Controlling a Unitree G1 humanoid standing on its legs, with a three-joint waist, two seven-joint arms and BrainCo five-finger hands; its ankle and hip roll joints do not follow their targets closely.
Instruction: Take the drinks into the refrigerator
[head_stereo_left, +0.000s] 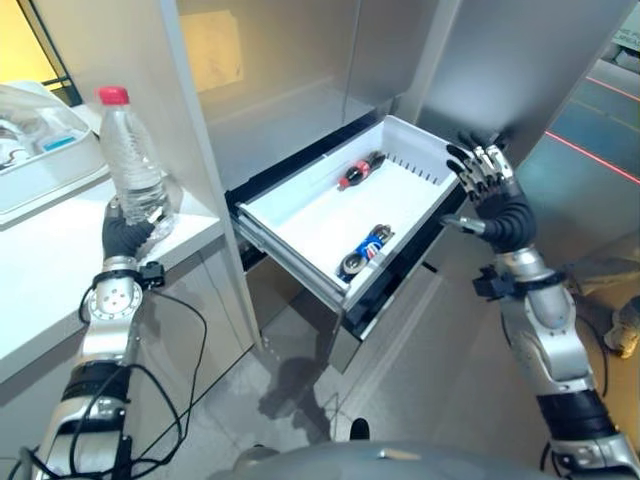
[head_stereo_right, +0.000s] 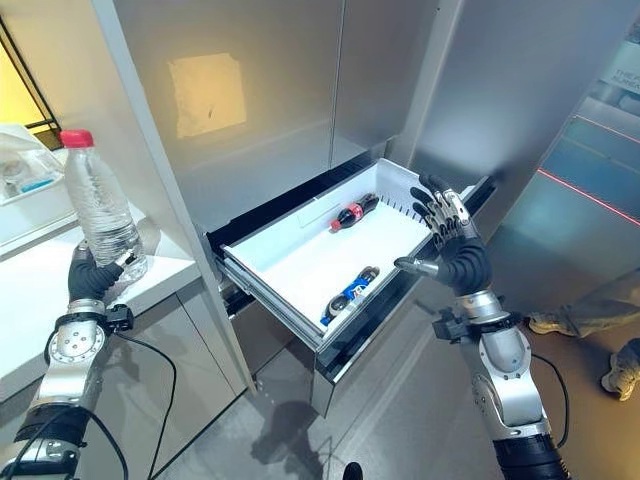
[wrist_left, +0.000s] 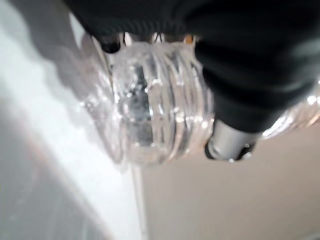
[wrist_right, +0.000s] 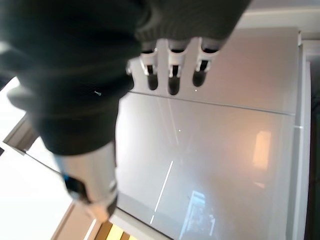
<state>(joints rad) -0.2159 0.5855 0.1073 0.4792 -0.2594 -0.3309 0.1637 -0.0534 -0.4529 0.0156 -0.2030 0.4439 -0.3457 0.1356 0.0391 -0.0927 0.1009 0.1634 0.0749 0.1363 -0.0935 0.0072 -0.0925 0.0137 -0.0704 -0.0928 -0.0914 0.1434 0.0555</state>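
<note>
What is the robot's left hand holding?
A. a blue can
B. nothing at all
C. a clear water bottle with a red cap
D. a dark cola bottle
C: the left hand is curled round the bottom of the clear water bottle with a red cap, standing on the white counter, while the dark bottle and the can lie in the open drawer.

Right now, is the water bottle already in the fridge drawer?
No, the left hand grips the water bottle upright on the counter, outside the drawer.
</note>
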